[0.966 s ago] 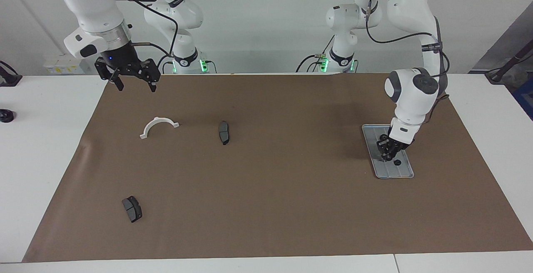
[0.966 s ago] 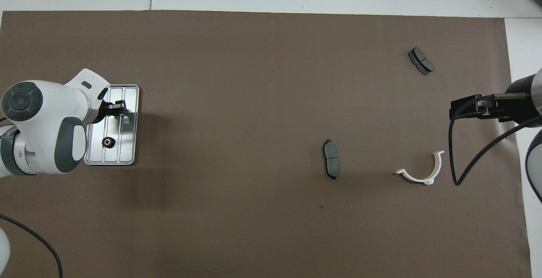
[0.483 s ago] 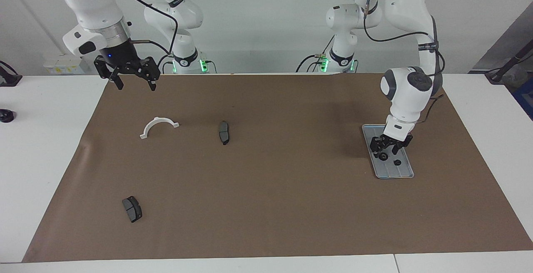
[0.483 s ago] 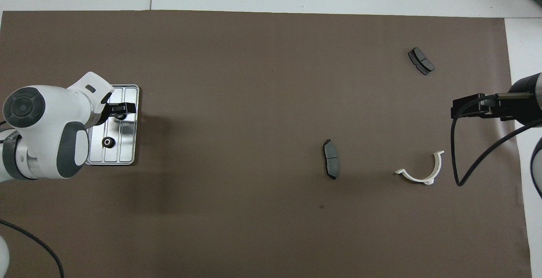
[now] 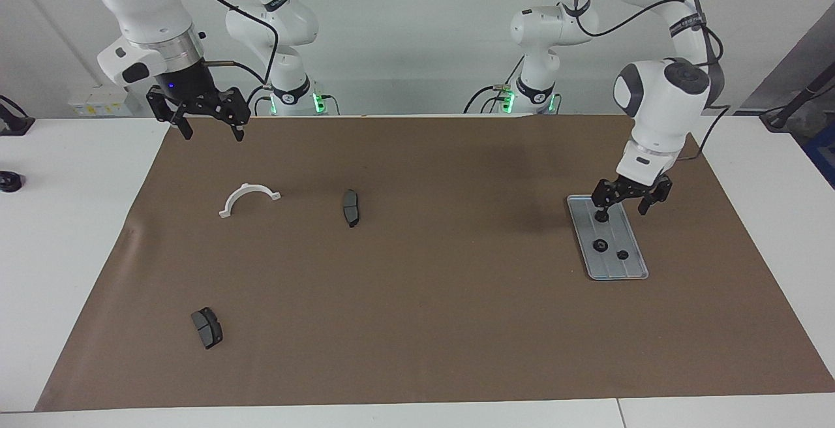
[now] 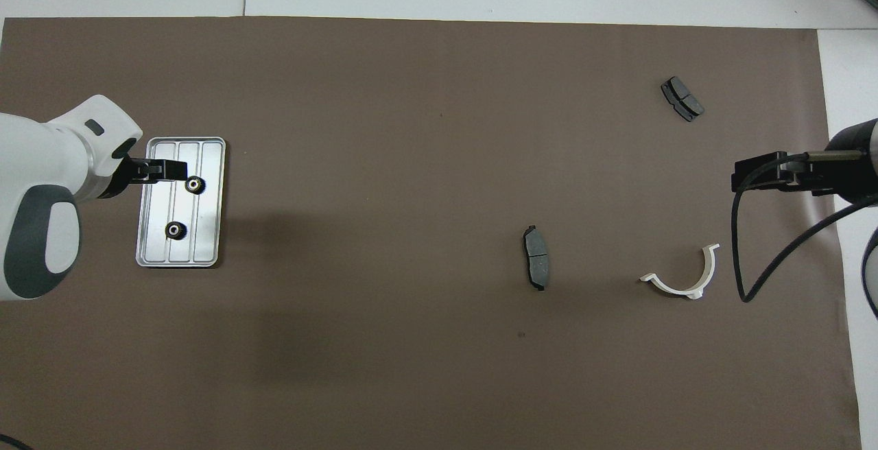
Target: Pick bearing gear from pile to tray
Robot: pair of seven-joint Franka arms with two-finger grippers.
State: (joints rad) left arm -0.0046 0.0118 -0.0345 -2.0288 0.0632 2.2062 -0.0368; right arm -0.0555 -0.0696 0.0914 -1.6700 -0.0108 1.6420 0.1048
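Observation:
The silver tray point(image 5: 633, 270) point(image 6: 151, 244) lies on the brown mat toward the left arm's end of the table. Three black gears lie on it. My left gripper point(image 5: 624, 207) point(image 6: 164, 170) is open and empty, raised over the tray's end farther from the robots. The loose parts on the mat are a white half-ring bracket point(image 5: 248, 198) point(image 6: 686, 278) and two dark brake pads point(image 5: 351, 207) point(image 6: 536, 258), point(image 5: 207, 327) point(image 6: 682, 99). My right gripper point(image 5: 212, 133) point(image 6: 761, 172) waits open, in the air over the mat's edge near the bracket.
The brown mat point(image 5: 417, 323) covers most of the white table. A small black object point(image 5: 9, 181) sits on the bare table at the right arm's end.
My left gripper opened and let a gear go onto the tray, then rose. The right gripper barely moved.

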